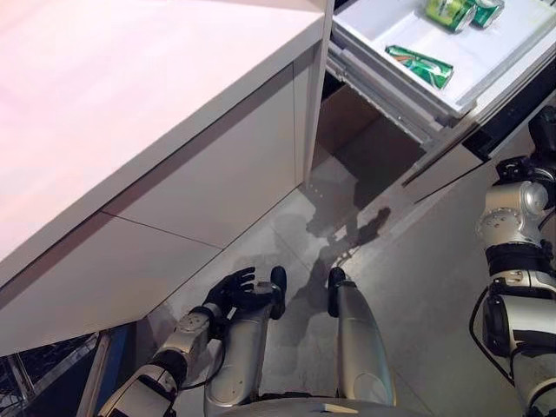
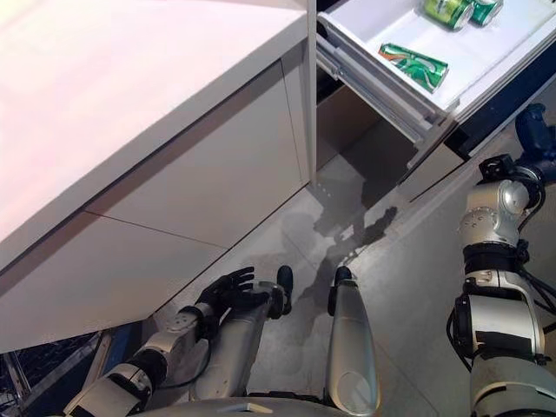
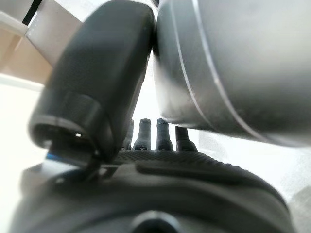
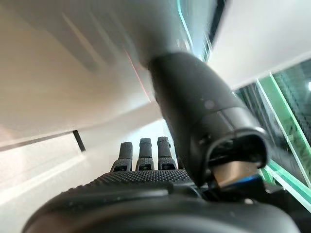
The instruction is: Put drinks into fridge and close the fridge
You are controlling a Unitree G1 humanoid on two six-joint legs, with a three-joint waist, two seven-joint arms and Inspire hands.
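Observation:
At the upper right a white fridge drawer point(image 1: 388, 87) stands pulled out. A green drink can point(image 1: 420, 65) lies on its side in the drawer. Two more green cans point(image 1: 450, 10) lie at its far end. My right hand point(image 1: 545, 129) shows dark at the right edge, just below and beside the drawer's corner. In the right wrist view its fingers point(image 4: 146, 154) are straight and hold nothing, with a white surface close ahead. My left hand point(image 1: 234, 291) hangs low over the floor, far from the drawer, fingers point(image 3: 145, 133) relaxed and empty.
A long white counter point(image 1: 130, 104) with plain cabinet fronts point(image 1: 226, 182) fills the left side. Under the drawer a dark open recess point(image 1: 356, 130) shows. Grey floor point(image 1: 426, 269) spreads between the cabinet and the fridge. A blue frame point(image 1: 117, 347) sits at the lower left.

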